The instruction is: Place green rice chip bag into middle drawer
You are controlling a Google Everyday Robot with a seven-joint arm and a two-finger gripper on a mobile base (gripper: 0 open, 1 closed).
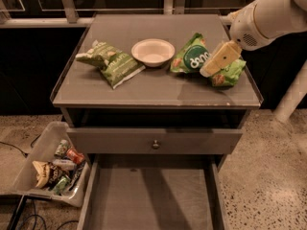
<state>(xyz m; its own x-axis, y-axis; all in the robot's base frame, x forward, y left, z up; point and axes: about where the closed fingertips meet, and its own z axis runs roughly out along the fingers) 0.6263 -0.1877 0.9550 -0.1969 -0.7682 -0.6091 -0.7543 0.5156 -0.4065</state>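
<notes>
The gripper [217, 61], matt tan plastic below a smooth white arm shell, is over the right half of the glossy, crinkled green rice chip bag [191, 57]. The grey surface [144, 87] looks smooth with a dull sheen. The white bowl [153, 51] is matt. The middle drawer [148, 200] is smooth matt grey.

On the tabletop [144, 89], a white bowl [153, 51] sits near 12 o'clock, a pale olive bag [111, 64] at 9 o'clock, the gripper [216, 63] opposite at 3 o'clock. Below is a knobbed drawer front [155, 142]. A floor bin [50, 164] of packets lies at 8 o'clock.
</notes>
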